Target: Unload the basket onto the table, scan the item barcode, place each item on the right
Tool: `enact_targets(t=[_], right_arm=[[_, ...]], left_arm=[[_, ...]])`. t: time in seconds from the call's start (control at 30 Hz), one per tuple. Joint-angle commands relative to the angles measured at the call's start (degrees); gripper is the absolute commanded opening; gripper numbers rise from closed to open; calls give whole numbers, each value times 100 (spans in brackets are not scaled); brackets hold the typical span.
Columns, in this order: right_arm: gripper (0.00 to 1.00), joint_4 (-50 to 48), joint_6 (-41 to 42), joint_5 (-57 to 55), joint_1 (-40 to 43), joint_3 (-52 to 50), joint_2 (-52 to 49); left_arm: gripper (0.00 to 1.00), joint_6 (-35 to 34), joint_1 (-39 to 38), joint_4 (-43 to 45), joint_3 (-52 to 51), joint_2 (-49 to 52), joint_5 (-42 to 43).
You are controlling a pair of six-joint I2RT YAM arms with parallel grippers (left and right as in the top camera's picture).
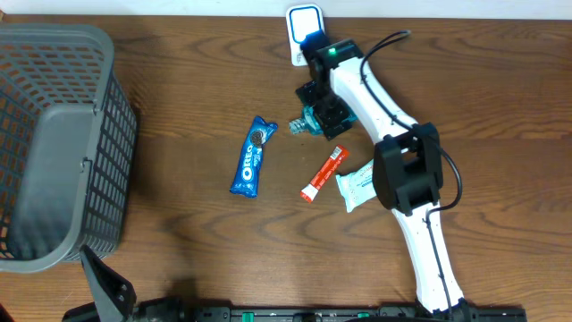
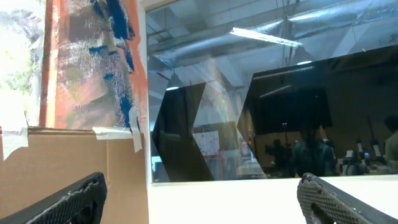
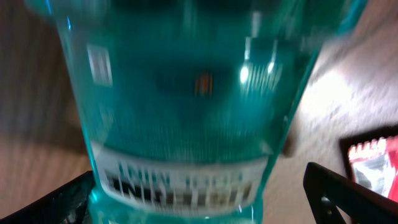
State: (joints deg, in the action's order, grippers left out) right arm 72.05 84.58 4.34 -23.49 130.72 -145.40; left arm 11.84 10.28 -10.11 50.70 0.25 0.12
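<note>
The item nearest my right gripper (image 1: pixel 317 112) is a teal see-through bottle (image 1: pixel 302 123) lying on the wooden table. In the right wrist view the bottle (image 3: pixel 186 93) fills the frame, its white barcode label (image 3: pixel 180 180) facing the camera and blurred. My right gripper (image 3: pixel 199 177) is open with the bottle between its fingers; a gap shows beside the right finger (image 3: pixel 348 193). A white and blue scanner (image 1: pixel 304 27) stands at the table's far edge. My left gripper (image 2: pixel 202 180) is open and empty, pointing away from the table at a wall and window.
A blue Oreo pack (image 1: pixel 252 156), a red stick packet (image 1: pixel 323 174) and a white packet (image 1: pixel 357 186) lie mid-table. A grey mesh basket (image 1: pixel 54 134) stands at the left. The left arm's base (image 1: pixel 105 284) sits at the front left edge.
</note>
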Motion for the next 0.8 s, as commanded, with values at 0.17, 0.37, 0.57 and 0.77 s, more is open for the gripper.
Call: enact_targets(t=[0.17,0.37,0.57,0.77], right_arm=[[89,-94,63,382,-17,4,-389],[65,-72,66,332,-155,4,-527],[46,-28,-262,284,-85,15,-525],[36,136,-914,282,9,188,-511]], left_arm=[[98,-15,-24,7,9,-9,79],[98,-13,-24,7,9,-9,79],[98,-13,-24,7,9,-9,79],[98,-13,-24,7,9,-9,79]])
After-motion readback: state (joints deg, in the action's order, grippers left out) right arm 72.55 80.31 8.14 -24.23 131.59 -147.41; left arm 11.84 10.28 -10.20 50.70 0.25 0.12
